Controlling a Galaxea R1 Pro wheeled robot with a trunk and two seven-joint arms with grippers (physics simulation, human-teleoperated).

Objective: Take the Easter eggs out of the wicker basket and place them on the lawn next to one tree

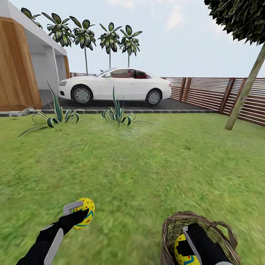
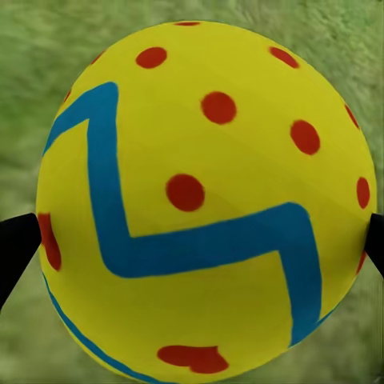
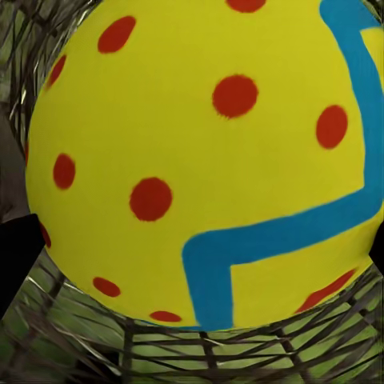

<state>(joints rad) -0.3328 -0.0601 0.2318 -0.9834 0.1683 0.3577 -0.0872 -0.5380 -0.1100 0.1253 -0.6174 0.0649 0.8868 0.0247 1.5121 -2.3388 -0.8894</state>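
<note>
My left gripper (image 1: 78, 215) is shut on a yellow Easter egg (image 1: 86, 211) with blue zigzags and red dots, held just above the lawn (image 1: 145, 177). In the left wrist view this egg (image 2: 200, 200) sits between both black fingertips (image 2: 16, 248). The wicker basket (image 1: 169, 230) stands on the grass at lower right. My right gripper (image 1: 187, 247) reaches into it, shut on a second egg (image 1: 184, 254). That egg (image 3: 200, 160) presses against the woven wall (image 3: 200, 352). The third egg is hidden. The thick-trunked tree is out of view.
A thin, leaning, dark-leaved tree (image 1: 246, 89) stands at the right by the slatted fence (image 1: 206, 92). Two spiky plants (image 1: 118, 113) edge the driveway, where a white car (image 1: 116, 86) is parked. The house (image 1: 18, 69) is at the left, with palms (image 1: 109, 40) behind.
</note>
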